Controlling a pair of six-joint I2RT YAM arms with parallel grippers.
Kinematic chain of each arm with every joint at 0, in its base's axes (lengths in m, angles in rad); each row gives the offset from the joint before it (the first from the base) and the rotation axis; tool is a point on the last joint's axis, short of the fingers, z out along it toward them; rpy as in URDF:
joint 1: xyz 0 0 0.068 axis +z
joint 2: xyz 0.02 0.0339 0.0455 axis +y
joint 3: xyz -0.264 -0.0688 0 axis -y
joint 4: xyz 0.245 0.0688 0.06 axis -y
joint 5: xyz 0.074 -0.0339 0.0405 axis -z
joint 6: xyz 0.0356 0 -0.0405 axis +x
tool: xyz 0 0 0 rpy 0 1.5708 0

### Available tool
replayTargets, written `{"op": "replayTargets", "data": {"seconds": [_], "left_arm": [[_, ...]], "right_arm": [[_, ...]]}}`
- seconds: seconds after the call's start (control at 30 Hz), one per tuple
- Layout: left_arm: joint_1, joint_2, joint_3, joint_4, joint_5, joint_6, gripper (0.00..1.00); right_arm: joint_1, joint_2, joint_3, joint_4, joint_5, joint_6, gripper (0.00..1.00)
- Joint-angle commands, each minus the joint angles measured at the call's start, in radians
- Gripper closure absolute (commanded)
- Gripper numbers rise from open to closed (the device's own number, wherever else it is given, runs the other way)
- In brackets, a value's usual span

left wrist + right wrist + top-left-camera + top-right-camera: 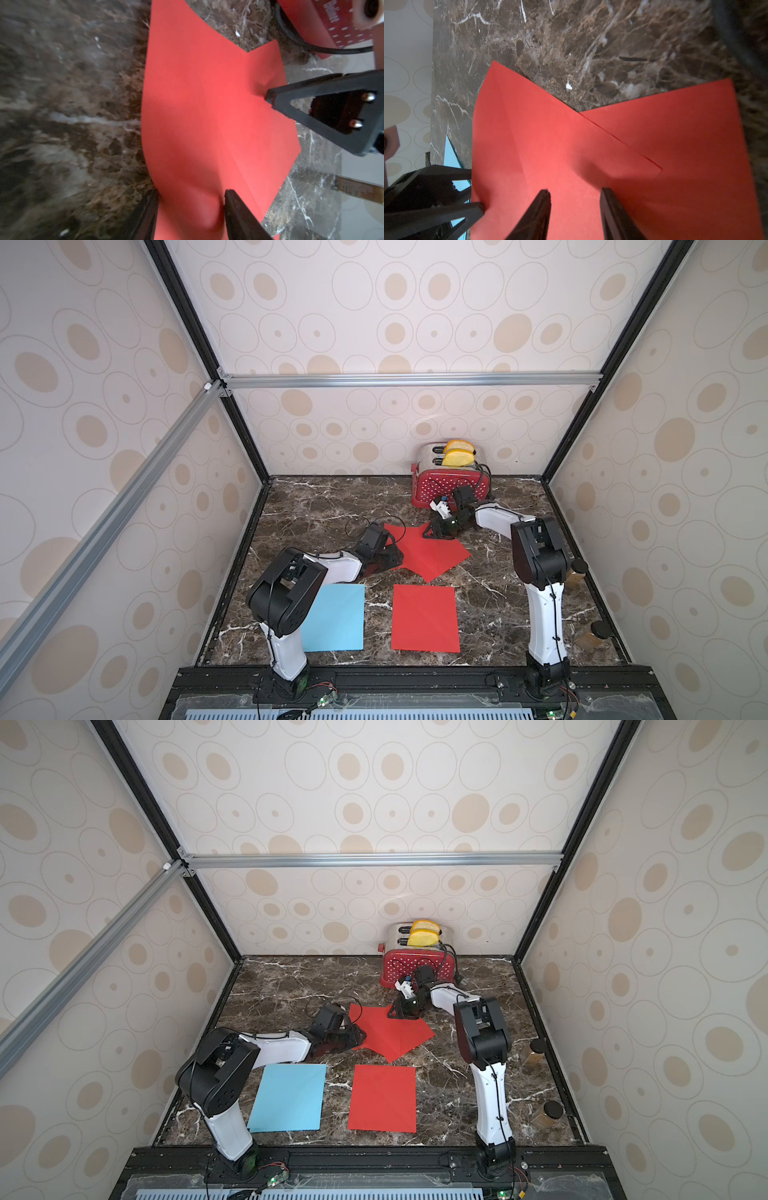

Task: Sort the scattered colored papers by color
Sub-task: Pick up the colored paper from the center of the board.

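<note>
Left wrist view: we find the left gripper [190, 194], jaws apart, on the overlapped red sheets [207, 104] in the middle of the table [316, 506]. The right gripper [574, 191], jaws apart, rests on their far side. If both close, we risk pinching two sheets together, creasing them, or tearing them by opposed pulls.

Lab test booth: aluminium frame [407, 379], wallpaper panels [415, 302], marble-look tabletop [316, 506], toaster [432, 485].
</note>
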Motion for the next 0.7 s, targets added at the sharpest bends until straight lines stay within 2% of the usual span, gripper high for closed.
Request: {"op": "replayTargets", "data": {"seconds": [0.0,0.13,0.23,0.33,0.5,0.67], "left_arm": [[-0.006,0.053,-0.075,0.074,0.120,-0.097,0.45],[-0.005,0.026,-0.094,0.244,0.198,-0.161,0.45],[-0.003,-0.011,-0.069,0.239,0.251,-0.131,0.44],[0.007,-0.023,-0.027,0.131,0.280,-0.031,0.43],[0.066,-0.008,-0.040,0.191,0.360,0.018,0.41],[0.120,0.033,-0.011,0.335,0.467,-0.038,0.41]], "right_arm": [[-0.004,0.002,-0.034,-0.020,0.016,0.006,0.54],[-0.005,0.003,-0.036,-0.020,0.015,0.006,0.54],[-0.007,0.002,-0.035,-0.020,0.013,0.006,0.54],[-0.007,0.003,-0.034,-0.020,0.012,0.006,0.54],[-0.005,0.003,-0.042,-0.016,0.011,0.004,0.53],[-0.006,0.009,-0.046,-0.018,0.012,0.000,0.53]]}}
